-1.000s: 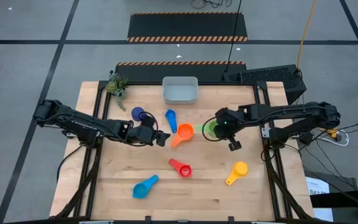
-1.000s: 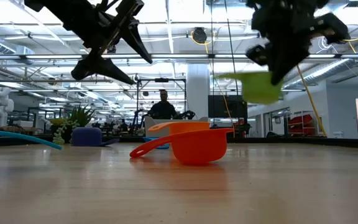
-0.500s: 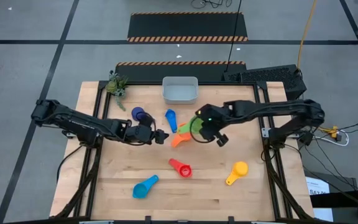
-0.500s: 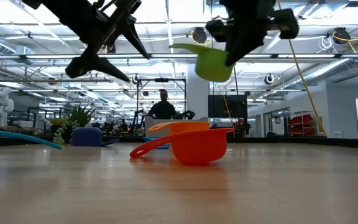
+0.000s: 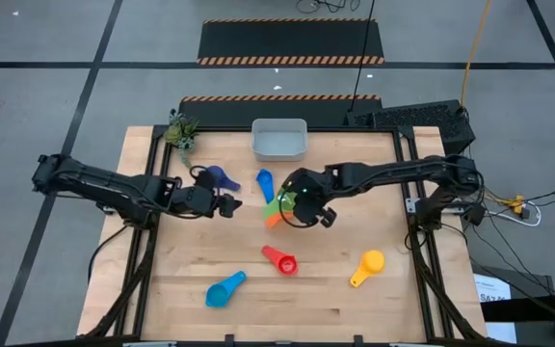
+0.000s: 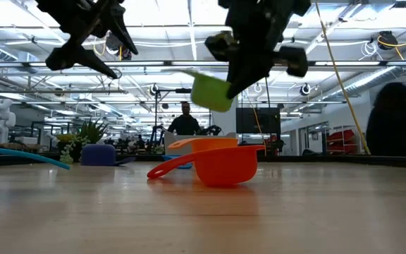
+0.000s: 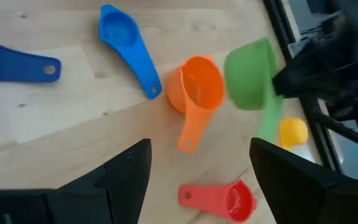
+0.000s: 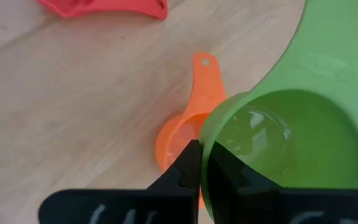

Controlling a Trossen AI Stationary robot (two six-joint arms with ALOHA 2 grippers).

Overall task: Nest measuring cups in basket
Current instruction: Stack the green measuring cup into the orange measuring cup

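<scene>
My right gripper (image 5: 302, 204) is shut on the green cup (image 6: 211, 92) and carries it in the air just above the orange cup (image 5: 276, 214), which rests on its base on the table. My left gripper (image 5: 227, 202) hovers open left of them, near the navy cup (image 5: 218, 176). The blue cup (image 5: 265, 183), red cup (image 5: 280, 258), yellow cup (image 5: 366, 267) and light blue cup (image 5: 225, 288) lie apart on the wood. The pale basket (image 5: 278, 140) stands at the far edge. In the left wrist view the green cup (image 7: 250, 74) hangs beside the orange cup (image 7: 197, 93). My right gripper holds the green cup by its bowl, at the wall (image 8: 213, 162) on the side away from the handle (image 8: 334, 56). One finger (image 8: 188, 168) lies against the outside of the wall; the other shows inside the bowl. The cup is lifted clear and tilted.
A small green plant (image 5: 181, 132) sits at the far left corner. Bare wood lies along the near edge between the light blue and yellow cups. People show in the room beyond the table in the low view.
My right gripper has carried the green cup toward the table's left, from right of the orange cup to above it, and the cup has tipped. My left gripper has drawn back toward the table's left, staying open.
</scene>
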